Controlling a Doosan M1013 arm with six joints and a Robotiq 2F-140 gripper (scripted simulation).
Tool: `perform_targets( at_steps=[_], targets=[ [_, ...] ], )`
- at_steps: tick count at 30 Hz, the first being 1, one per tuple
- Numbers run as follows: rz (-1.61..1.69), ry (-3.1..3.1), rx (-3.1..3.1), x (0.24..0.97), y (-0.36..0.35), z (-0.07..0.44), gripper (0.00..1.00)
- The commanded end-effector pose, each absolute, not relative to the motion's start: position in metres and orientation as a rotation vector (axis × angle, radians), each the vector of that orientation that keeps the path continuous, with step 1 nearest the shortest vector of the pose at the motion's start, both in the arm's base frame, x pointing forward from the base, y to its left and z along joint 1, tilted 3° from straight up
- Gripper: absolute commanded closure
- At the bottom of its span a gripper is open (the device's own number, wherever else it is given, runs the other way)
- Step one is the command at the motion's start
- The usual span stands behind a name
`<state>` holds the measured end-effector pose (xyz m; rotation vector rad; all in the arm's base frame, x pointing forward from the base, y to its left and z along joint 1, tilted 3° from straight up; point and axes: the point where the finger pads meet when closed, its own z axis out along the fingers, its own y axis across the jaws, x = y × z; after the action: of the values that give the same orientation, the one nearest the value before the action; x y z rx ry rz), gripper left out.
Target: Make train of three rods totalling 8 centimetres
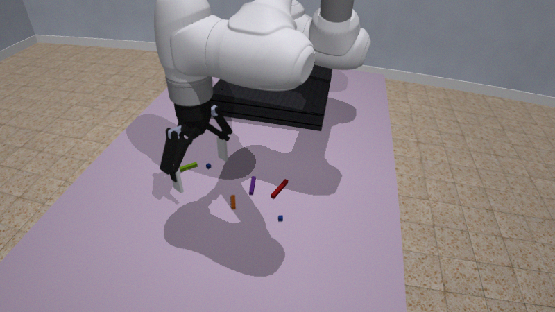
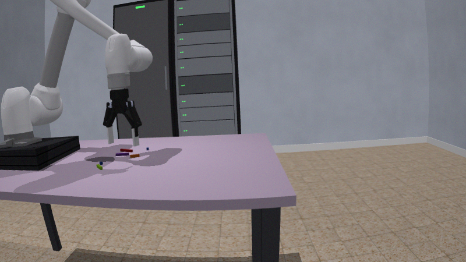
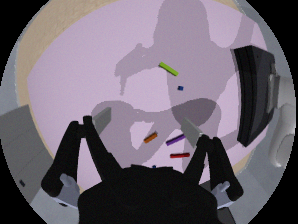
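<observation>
Top view: the hand (image 1: 200, 170), spread fully and holding nothing, hangs over the surface (image 1: 329, 232); the purple rod (image 1: 252, 184) and two blue cubes (image 1: 208, 166) (image 1: 279, 218) lie apart. Exterior view: the fingertips (image 2: 135, 140) stand above the rods. Wrist view: the purple rod (image 3: 176, 140) lies ahead. It looks light, stiff and smooth; grip mid-length, across its narrow sides.

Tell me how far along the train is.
Nothing is joined yet. The open gripper hangs empty above bare table. Left: line up the purple rod with both blue cubes, clear of the orange and red rods.
</observation>
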<state>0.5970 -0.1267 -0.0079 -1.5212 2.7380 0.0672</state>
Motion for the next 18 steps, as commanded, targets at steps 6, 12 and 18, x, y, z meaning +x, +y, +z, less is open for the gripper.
perform_targets(
  at_steps=[6,12,18],
  targets=[
    [0.075,2.447,-1.928,0.6014,-0.1235,-0.0076,0.00],
    [0.069,2.194,-2.204,0.6048,-0.1211,-0.0075,0.00],
    [0.063,1.924,-2.438,0.6081,-0.1187,-0.0074,0.00]
  ],
)
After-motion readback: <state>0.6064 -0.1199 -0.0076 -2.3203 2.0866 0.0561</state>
